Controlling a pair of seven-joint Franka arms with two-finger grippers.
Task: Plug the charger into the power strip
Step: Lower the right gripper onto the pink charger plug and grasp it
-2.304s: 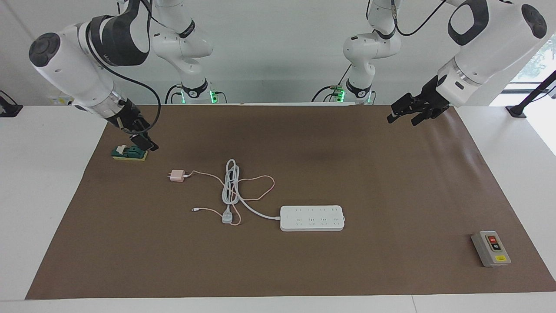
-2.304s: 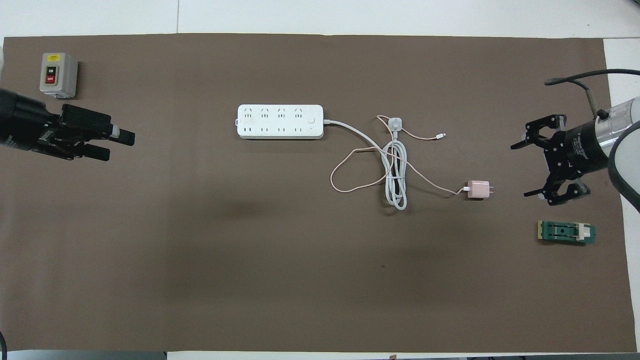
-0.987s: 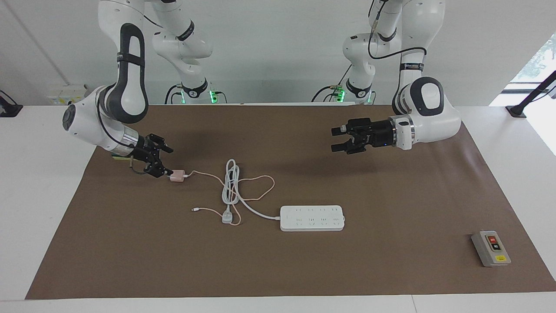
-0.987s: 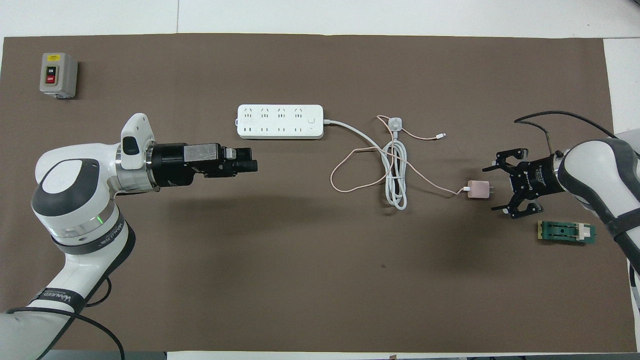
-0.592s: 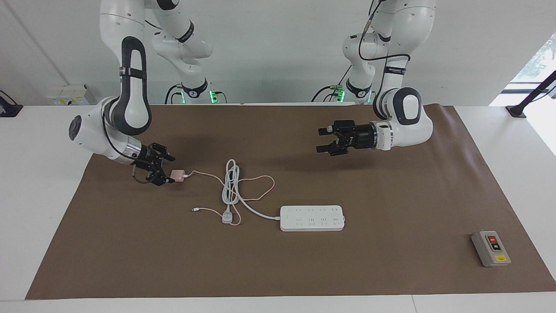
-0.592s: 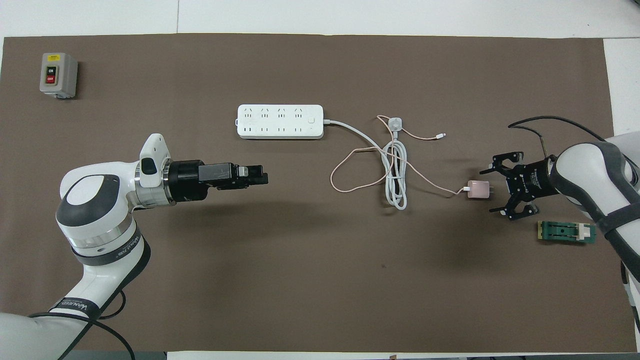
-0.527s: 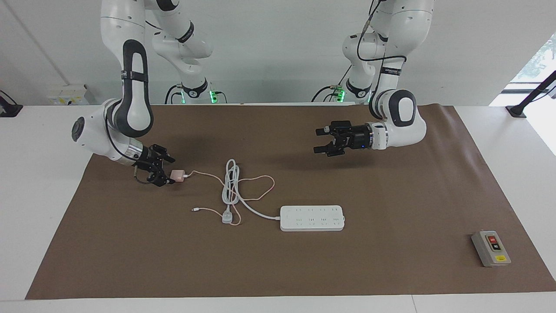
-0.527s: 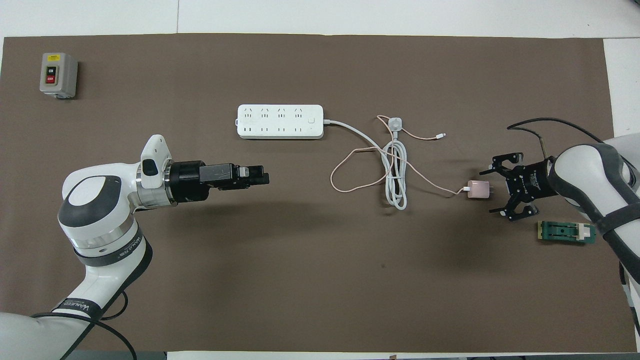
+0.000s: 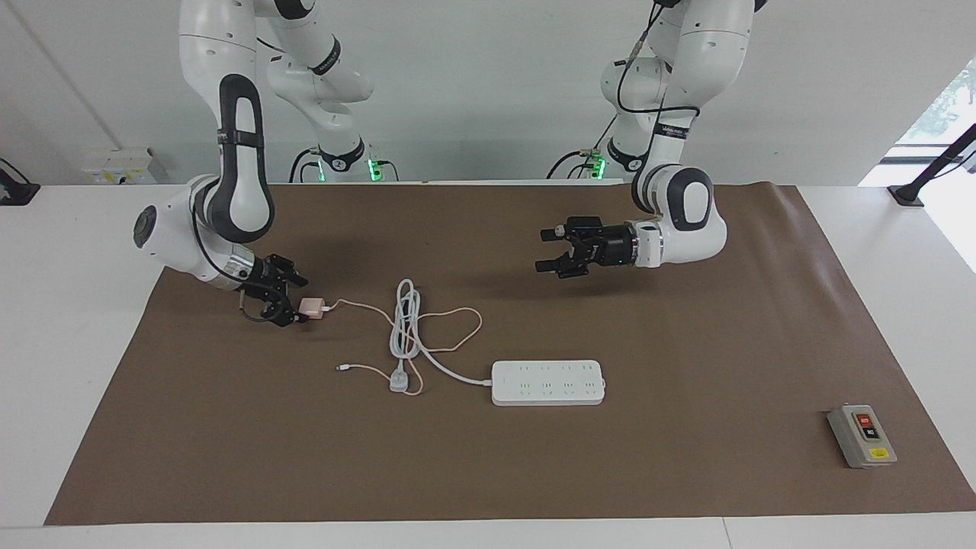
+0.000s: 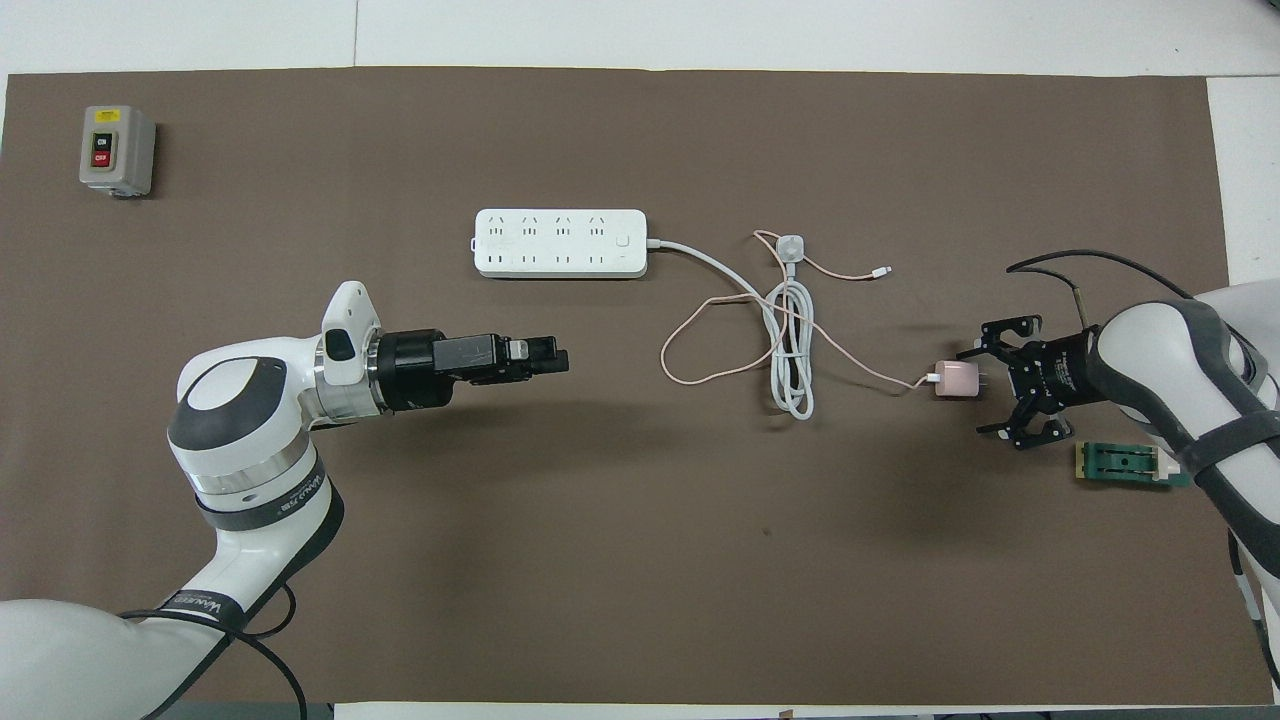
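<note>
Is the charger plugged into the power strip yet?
No. The charger lies on the mat, apart from the power strip, whose sockets are all empty.

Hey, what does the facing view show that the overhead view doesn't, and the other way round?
Only the facing view shows both arm bases with their green lights, the wall, and the gap between the left gripper's fingers.

Only the overhead view shows the green block near the right gripper; in the facing view the arm hides it.

Both show the right gripper open at the pink charger, the white power strip lying unplugged, and the grey button box.
</note>
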